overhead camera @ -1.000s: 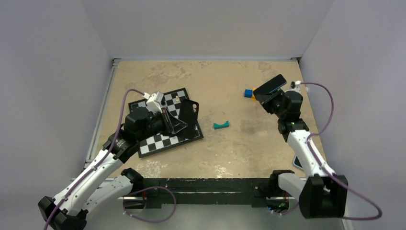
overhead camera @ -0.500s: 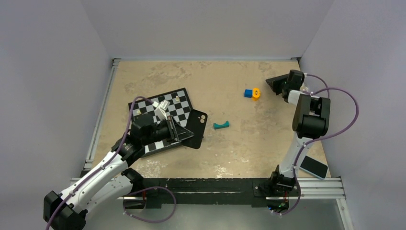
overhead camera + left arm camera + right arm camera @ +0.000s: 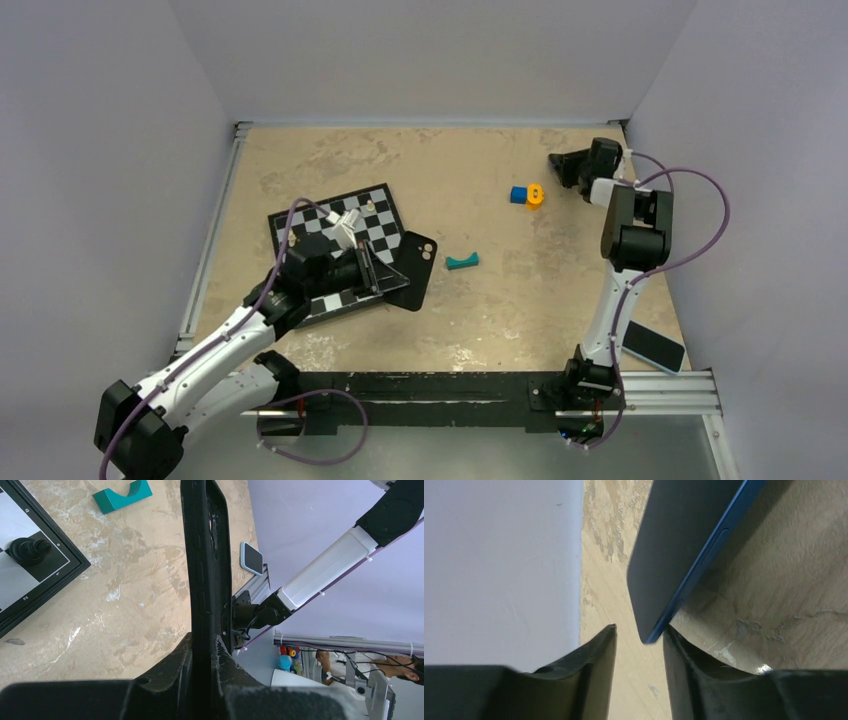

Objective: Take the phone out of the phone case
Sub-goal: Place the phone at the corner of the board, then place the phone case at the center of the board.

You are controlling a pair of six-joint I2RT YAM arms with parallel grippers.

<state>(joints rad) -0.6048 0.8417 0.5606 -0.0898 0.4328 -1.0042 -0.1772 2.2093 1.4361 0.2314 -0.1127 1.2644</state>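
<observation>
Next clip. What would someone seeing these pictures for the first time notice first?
The left gripper is clamped on the black phone case at the right edge of the chessboard. At the far right of the table, the right gripper has its fingers apart around the corner of a dark slab with a blue edge. A light-blue phone lies alone near the right arm's base.
</observation>
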